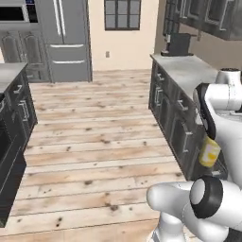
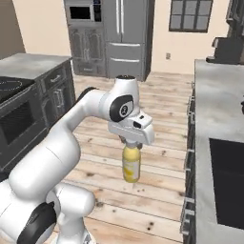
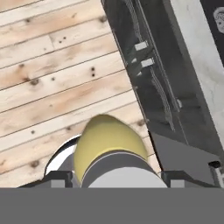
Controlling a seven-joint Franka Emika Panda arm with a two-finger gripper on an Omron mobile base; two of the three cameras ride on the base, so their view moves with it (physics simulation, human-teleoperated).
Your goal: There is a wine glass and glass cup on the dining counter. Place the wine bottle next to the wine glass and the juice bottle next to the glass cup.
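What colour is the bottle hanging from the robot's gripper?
Translucent yellow juice bottle, with a paler band around its middle; clearest in the right base view.

Arm bent forward, gripper pointing down, clamped on a load.

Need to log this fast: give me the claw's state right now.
Claw: closed on the juice bottle, carrying it upright above the wooden floor.

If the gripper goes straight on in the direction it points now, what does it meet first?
The gripper points down and holds the juice bottle by its neck. Below the bottle, the wooden floor comes first, just beside the dark cabinet fronts. How far off the floor is cannot be judged.
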